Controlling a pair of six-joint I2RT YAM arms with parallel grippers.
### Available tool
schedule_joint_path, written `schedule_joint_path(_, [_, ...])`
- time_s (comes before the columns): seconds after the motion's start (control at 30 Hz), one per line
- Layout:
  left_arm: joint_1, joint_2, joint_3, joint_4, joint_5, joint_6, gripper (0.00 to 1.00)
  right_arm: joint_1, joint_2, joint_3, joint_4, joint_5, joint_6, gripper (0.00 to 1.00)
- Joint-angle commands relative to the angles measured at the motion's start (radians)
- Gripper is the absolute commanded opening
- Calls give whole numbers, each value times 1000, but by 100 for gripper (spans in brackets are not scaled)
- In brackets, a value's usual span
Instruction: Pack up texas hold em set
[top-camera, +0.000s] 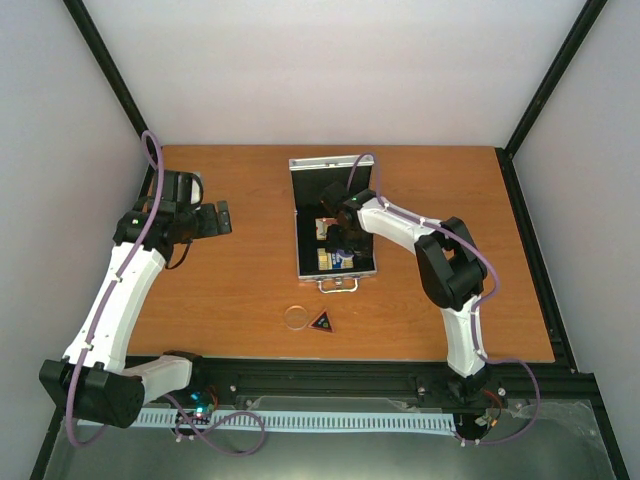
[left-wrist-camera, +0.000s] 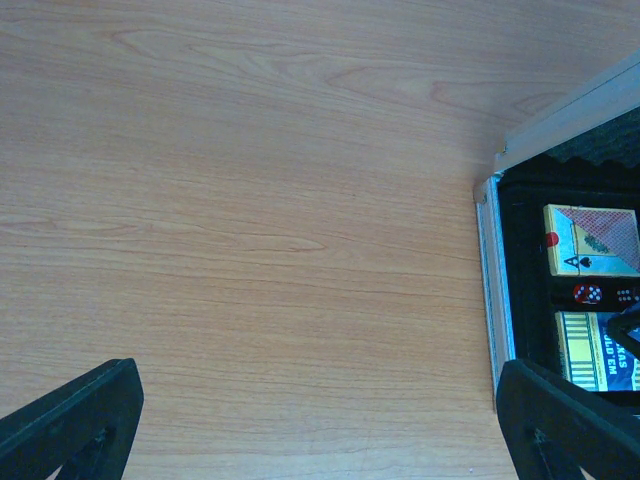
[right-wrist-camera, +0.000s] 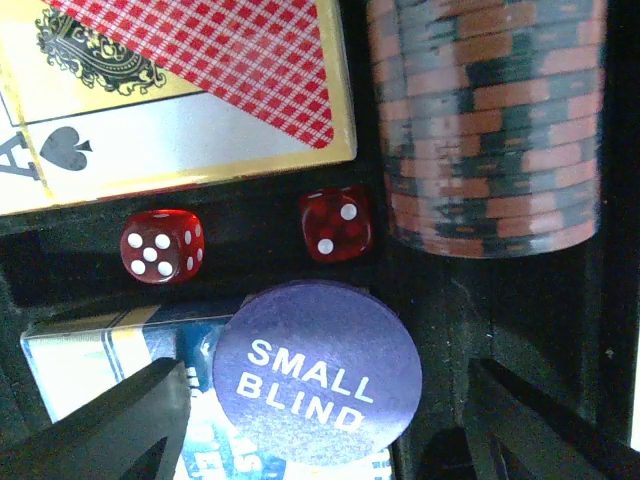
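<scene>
- Right gripper (right-wrist-camera: 330, 430) hangs spread wide, empty, inside the silver case (top-camera: 322, 177) mid-table.
- Blue disc (right-wrist-camera: 317, 372) lies half on a deck (right-wrist-camera: 90, 360); it could keep the case from shutting.
- Clear disc (top-camera: 296, 317), black triangle (top-camera: 321, 321) wait outside, easily forgotten.

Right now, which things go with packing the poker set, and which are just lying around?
For the job: silver case, with the red-backed card deck, blue-yellow deck, red dice, chip stack and Small Blind disc inside; clear disc and black triangle waiting on the table.
Just there: purple cables, black frame rail.
</scene>
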Motion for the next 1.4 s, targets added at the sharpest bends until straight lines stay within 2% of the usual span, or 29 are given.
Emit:
schedule_joint_path(0.0, [-3,0,12,-11,-7,7,100,-9,12,4,-7,-7,-25,77])
schedule_joint_path(0.23, [-3,-3,7,-7,-7,2,100,-8,-64,7,-2,-26,-68,88])
schedule_joint_path(0.4, [-2,0,6,-3,-12,4,100,8,-146,-9,-31,-34,-112,89])
schedule_joint_path(0.53, [-2,4,7,-3,-13,5,100,62,-221,-46,-89,-41,-137,88])
schedule_joint_path(0.7, [-2,7,14,0,-8,9,100,226,-281,-98,-171,-17,-166,88])
schedule_joint_path(0.83, [-2,11,21,-4,0,12,100,381,-291,-154,-159,-18,-199,92])
schedule_joint_path(0.93, [-2,10,19,-1,16,8,100,441,-280,-184,-127,-57,-188,100])
schedule_joint_path(1.37, [-2,-7,7,3,42,-1,100,475,-153,-199,-98,-62,-186,100])
